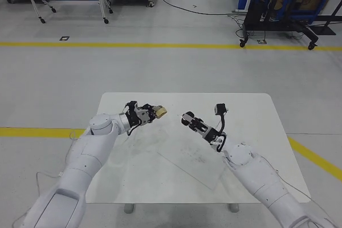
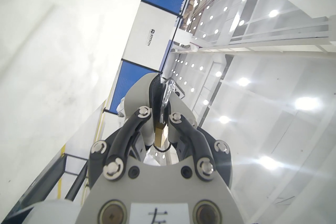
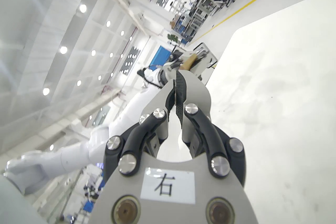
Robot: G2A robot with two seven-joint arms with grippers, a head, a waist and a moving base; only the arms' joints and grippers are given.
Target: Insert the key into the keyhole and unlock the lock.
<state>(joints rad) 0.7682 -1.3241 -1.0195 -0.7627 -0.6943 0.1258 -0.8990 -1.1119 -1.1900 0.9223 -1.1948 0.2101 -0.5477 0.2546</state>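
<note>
Left claw (image 1: 151, 112) clamped on lock (image 1: 160, 111), held above bench (image 1: 245, 108). Right claw (image 1: 186, 118) closed, facing it, a gap apart; cannot tell whether it pinches the key. Judged: lock pickup done; insertion and turn both outstanding.

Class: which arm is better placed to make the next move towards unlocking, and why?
Probably right. The left jaws clamp the padlock, turned towards the right jaws, which are shut and aimed at it across a gap.

White one-character labels (image 2: 159, 214) (image 3: 168, 184) mark left tool (image 2: 164, 93) and right tool (image 3: 179, 79).
</note>
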